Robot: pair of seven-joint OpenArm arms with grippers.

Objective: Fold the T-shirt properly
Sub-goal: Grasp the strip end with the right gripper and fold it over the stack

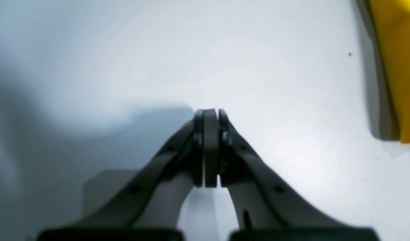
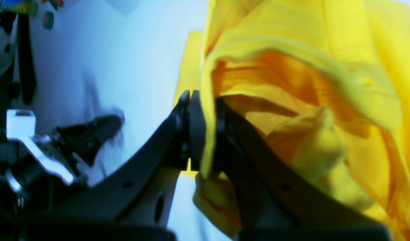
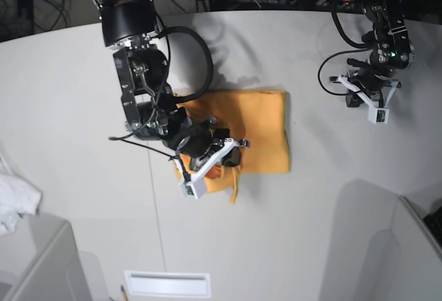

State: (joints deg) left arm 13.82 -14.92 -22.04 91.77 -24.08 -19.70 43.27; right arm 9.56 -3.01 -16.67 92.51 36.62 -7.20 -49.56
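Mid-bench lies the shirt (image 3: 259, 128), soft, light and floppy. The right gripper (image 2: 205, 134) pinches a bunched near-edge fold; hems look the surest hold. The left gripper (image 1: 210, 115), jaws together and empty, hangs by the far right corner.

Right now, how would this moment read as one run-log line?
phase: mid-fold | right gripper: shut on T-shirt edge, lifted off table | left gripper: shut, empty, beside shirt | white cloth: table's edge, untouched
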